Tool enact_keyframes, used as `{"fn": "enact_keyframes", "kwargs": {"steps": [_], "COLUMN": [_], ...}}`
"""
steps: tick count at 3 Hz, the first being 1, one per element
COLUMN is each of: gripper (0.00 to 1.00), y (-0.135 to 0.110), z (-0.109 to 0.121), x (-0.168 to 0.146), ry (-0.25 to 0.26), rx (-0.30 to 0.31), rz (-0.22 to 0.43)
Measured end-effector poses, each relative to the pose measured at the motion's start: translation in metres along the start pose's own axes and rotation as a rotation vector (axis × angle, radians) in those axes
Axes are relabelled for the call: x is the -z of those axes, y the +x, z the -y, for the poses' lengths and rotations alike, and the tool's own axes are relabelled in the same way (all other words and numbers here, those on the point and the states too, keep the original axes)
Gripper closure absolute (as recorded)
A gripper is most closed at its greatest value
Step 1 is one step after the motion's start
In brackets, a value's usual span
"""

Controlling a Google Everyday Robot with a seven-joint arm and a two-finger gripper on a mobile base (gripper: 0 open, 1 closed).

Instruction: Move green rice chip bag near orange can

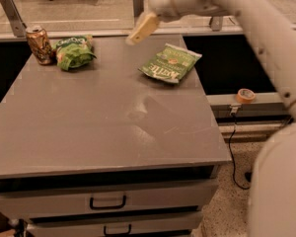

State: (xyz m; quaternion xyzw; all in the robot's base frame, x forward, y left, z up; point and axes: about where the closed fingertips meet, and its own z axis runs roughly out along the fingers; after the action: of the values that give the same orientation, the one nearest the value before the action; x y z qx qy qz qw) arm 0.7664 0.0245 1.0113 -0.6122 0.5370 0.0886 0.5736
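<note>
In the camera view you see the gripper (142,28) raised in the air near the far edge of the grey table (108,132), apart from both bags; whether it is open or closed, you cannot tell. The green rice chip bag (74,52) lies at the far left corner, just beside the orange can (39,44), which stands upright on its left. The paler Kettle bag (170,63) lies flat, well apart to the right.

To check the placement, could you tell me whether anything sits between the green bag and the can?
Nothing visible does: the green bag lies right beside the can. The gripper hovers off to the bag's right, left of the Kettle bag.
</note>
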Motion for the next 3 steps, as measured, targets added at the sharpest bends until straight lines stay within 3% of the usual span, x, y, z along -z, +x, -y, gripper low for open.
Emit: {"fn": "enact_keyframes", "kwargs": {"steps": [1, 2, 3], "gripper": [0.0, 0.0, 0.0], "y": [-0.009, 0.005, 0.004], "z": [0.03, 0.033, 0.026], "x": [0.106, 0.128, 0.117], "ry": [0.108, 0.133, 0.122], "rx": [0.073, 0.071, 0.057], "rz": [0.019, -0.001, 0.031]}}
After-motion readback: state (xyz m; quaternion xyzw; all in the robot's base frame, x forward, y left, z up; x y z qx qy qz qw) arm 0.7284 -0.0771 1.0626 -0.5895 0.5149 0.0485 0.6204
